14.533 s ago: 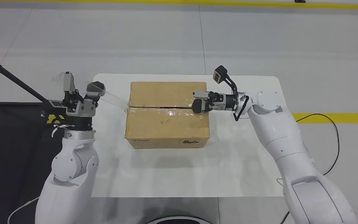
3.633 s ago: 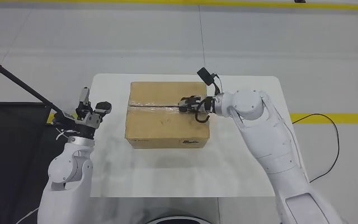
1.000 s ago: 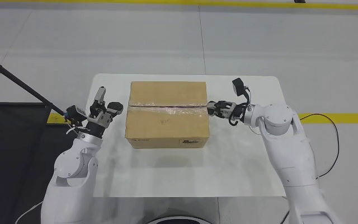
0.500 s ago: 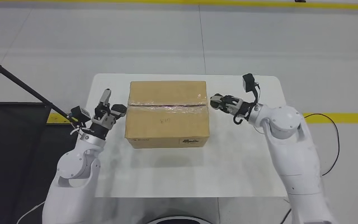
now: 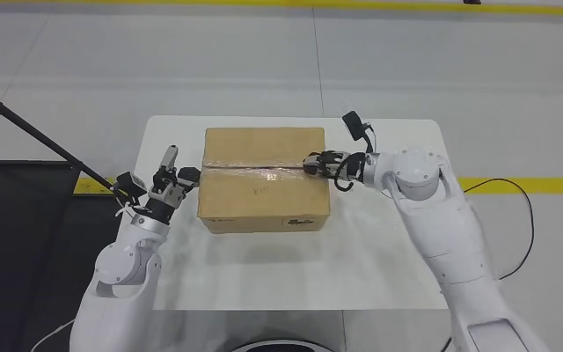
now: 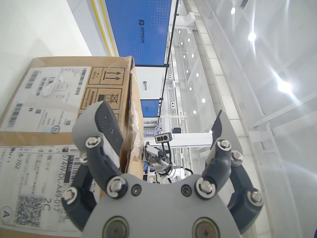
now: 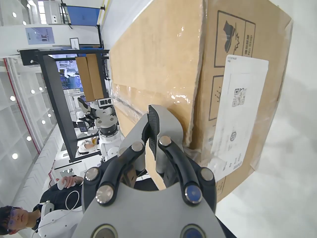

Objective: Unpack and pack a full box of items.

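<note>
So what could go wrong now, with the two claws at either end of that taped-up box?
1. The right gripper sits shut at one end of the top seam of the box, where the clear tape is wrinkled. It might slip, or tear off only a strip, leaving the flaps sealed.
2. The left gripper is open beside the other end, not holding anything. A pull could slide the box across the white table.

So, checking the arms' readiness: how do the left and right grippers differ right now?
The left gripper is open; the right gripper is shut. The left sits beside one end of the box; the right's tip is over its taped seam. Only the right points toward the box.
</note>
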